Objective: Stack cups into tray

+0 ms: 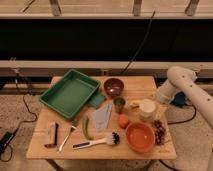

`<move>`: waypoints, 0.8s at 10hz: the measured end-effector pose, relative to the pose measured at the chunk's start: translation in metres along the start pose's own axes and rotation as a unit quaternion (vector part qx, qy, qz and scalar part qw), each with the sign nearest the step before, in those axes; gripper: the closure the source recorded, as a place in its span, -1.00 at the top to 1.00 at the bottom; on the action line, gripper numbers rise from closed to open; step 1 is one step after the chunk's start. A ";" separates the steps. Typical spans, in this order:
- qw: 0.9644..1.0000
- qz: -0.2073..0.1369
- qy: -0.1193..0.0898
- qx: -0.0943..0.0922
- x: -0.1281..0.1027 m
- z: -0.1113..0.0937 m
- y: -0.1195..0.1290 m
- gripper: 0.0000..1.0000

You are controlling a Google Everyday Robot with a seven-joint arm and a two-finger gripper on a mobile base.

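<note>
Cream-white, the cup (147, 109) sits right of centre on the tabletop (136, 85), the gripper (157, 101) just beside it with fingers wide (nothing held): straddle its rim squarely before closing, then carry it to the green tray (52, 102), left of centre.

Wooden table (44, 126), speckled floor (15, 105), dark wall (75, 40) (black cable (140, 41) hanging), pale horizontal rail (75, 64).

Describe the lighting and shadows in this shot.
Camera view: warm, dim light falls evenly on the wooden table; the band behind it is nearly black. Camera view: shadows are soft and short, as under the green tray and orange bowl; no hard glare. Camera view: the white arm is the brightest thing, its gripper at the table's right edge beside the cream-white cup.
</note>
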 end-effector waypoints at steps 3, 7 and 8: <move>0.999 0.004 -0.027 -0.023 -0.004 0.013 -0.003 0.60; 0.996 0.006 -0.076 -0.044 -0.012 0.024 -0.005 0.60; 0.995 0.007 -0.083 -0.047 -0.010 0.025 -0.006 0.60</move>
